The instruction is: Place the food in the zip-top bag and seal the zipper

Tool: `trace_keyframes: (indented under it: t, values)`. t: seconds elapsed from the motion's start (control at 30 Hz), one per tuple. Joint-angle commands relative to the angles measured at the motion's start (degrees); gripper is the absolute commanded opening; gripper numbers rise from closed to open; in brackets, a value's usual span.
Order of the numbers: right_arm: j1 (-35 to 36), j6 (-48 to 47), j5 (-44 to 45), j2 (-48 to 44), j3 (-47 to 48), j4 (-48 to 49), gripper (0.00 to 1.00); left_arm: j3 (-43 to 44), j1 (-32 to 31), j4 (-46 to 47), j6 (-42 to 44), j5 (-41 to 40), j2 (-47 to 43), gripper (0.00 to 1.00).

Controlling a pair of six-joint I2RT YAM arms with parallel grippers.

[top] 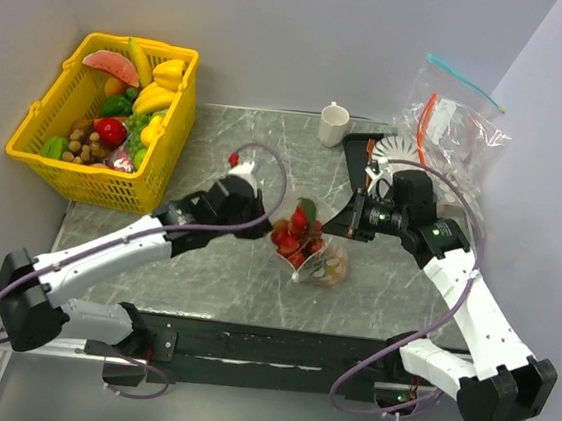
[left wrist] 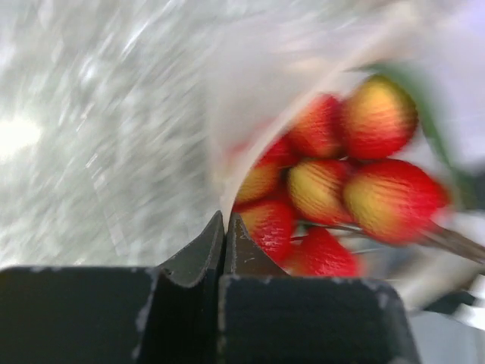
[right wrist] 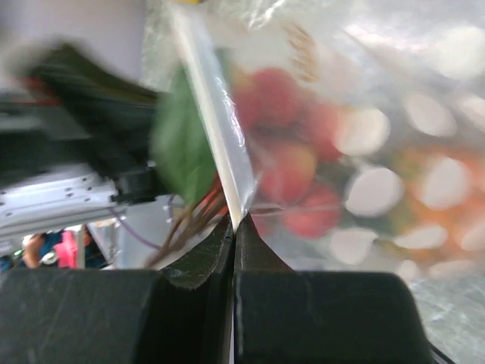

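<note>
Tabletop (top: pixel 214 274) | strawberries (top: pixel 297 234) at zip-top bag (top: pixel 327 268) mouth | wrist-only: right claw (right wrist: pixel 233 226) pinches zipper (right wrist: pixel 216 129)

Plain pale walls (top: pixel 310 33) close in the bench (top: pixel 223 285) at its far edge and both sides. Its top is grey and marbled, glinting in spots under soft, even light.

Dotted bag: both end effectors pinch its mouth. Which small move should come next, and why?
Probably raise the mouth slightly so the strawberries slide deeper. The left end effector and right end effector are shut on the dotted bag, but the cluster sits at the mouth and its leaf lies outside the zipper, which would block sealing.
</note>
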Motion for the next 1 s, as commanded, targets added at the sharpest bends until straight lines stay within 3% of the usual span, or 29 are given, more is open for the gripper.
trace_keyframes:
  t: [0.0,0.13,0.27,0.33,0.53,0.6,0.77,0.97]
  values:
    - [-0.3,-2.4,4.3,-1.4,-3.5,1.1,0.0,11.8,-0.1,-2.1,3.0,3.6,-5.5,0.01]
    - [-0.3,-3.7,6.5,-0.9,4.7,-4.6,0.0,6.4,0.2,2.1,2.0,5.2,-5.7,0.01]
    - [-0.2,-4.3,9.0,0.2,21.3,-11.6,0.0,-5.5,3.8,10.9,-1.3,13.5,-3.7,0.01]
    - [-0.2,-4.5,8.5,0.7,23.7,-13.1,0.0,-5.1,4.7,10.0,-1.3,14.0,-3.5,0.01]
    - [-0.2,-5.6,9.4,0.4,11.2,-8.4,0.0,10.3,4.7,0.3,3.0,12.6,-3.3,0.01]
    - [-0.2,-5.5,10.4,0.0,8.6,-7.5,0.0,10.1,4.7,2.6,2.6,15.4,-3.3,0.01]
    - [-0.1,-5.4,11.0,-0.3,11.4,-8.6,0.0,-0.5,4.7,13.3,-2.0,23.8,-0.4,0.01]
    - [0.5,-3.5,7.6,-0.2,9.2,-5.9,0.0,5.1,4.6,11.1,-0.5,21.8,-0.9,0.01]
